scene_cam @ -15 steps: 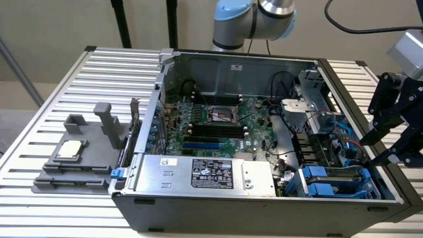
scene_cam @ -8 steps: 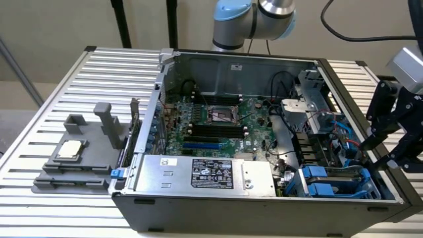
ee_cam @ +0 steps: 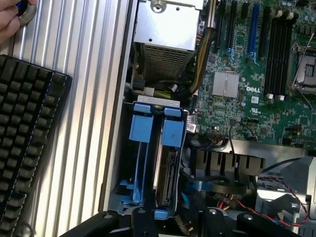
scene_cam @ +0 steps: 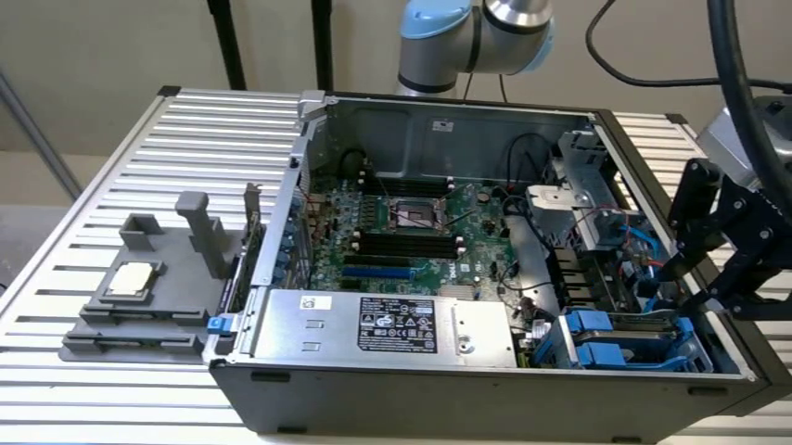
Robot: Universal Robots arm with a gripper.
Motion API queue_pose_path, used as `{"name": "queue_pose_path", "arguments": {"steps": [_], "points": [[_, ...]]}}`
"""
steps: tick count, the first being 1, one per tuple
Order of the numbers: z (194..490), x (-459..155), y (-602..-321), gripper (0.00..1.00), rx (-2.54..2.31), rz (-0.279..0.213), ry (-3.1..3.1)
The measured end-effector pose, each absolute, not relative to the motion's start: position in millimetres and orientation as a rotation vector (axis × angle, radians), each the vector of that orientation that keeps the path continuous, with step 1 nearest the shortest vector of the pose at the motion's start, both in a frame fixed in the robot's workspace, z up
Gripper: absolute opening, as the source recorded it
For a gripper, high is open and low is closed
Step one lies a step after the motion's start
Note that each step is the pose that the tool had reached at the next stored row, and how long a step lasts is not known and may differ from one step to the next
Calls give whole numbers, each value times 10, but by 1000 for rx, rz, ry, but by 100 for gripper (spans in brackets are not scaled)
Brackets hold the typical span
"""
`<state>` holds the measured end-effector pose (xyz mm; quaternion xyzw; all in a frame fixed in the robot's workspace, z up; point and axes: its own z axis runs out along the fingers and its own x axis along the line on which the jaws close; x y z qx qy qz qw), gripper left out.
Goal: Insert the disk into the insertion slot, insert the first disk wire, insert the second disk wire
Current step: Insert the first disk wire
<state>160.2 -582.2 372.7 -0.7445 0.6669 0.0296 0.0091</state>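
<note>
With the disk point(ee_cam: 167, 173) apparently already standing edgewise in the insertion slot point(ee_cam: 140, 158) of the open computer case point(scene_cam: 495, 389), the pincer point(ee_cam: 173, 221), which is part open, hovers just above and would best press squarely, gently, clear of the loose wires point(ee_cam: 269, 200).

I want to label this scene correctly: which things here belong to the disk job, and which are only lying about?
Job: blue-framed disk, insertion slot, computer case.
Lying about: keyboard, grey fixture holding a chip.
</note>
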Motion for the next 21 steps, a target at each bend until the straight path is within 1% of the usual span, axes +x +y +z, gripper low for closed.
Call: {"name": "queue_pose_path", "arguments": {"steps": [5, 7, 9, 10, 12, 15, 21], "points": [[3636, 1602, -5717, 40, -2335, 87, 2068], [3601, 1591, -5683, 42, -2338, 84, 2062], [3590, 1564, -5662, 54, -2343, 84, 2056], [3589, 1550, -5660, 54, -2346, 84, 2053], [3589, 1522, -5660, 66, -2349, 84, 2050], [3590, 1511, -5707, 66, -2349, 84, 2050], [3575, 1510, -5933, 66, -2345, 90, 2047]]}}
